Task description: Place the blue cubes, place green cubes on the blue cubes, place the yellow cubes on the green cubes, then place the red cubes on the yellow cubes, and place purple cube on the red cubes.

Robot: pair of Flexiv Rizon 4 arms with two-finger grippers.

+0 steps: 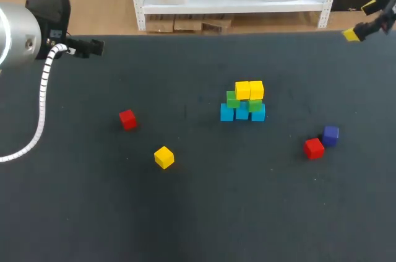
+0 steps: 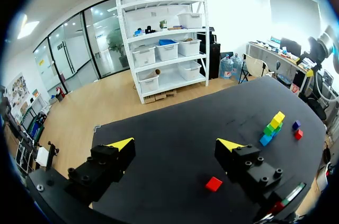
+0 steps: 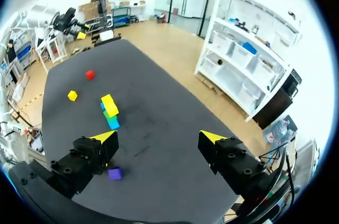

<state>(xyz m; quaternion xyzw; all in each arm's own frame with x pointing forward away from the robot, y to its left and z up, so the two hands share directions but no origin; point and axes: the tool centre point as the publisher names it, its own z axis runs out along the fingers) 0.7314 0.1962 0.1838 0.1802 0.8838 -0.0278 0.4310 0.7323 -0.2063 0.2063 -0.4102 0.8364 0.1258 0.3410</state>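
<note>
Mid-table stands a stack: a row of blue cubes (image 1: 241,113), green cubes (image 1: 233,99) on them, two yellow cubes (image 1: 249,90) on top. Loose on the mat lie a red cube (image 1: 127,119) and a yellow cube (image 1: 164,157) to the left, plus another red cube (image 1: 314,148) touching a purple cube (image 1: 330,135) to the right. My left gripper (image 2: 176,144) hangs open and empty at the far left, the left red cube (image 2: 214,184) off to the near right of its fingers. At the far right corner my right gripper (image 3: 158,137) is open and empty, high up beyond the purple cube (image 3: 114,173).
The black mat (image 1: 204,212) covers the whole table. My left arm (image 1: 25,33) with its striped cable comes in at the far left corner. The right gripper (image 1: 361,20) shows its yellow tips just past the table's far edge.
</note>
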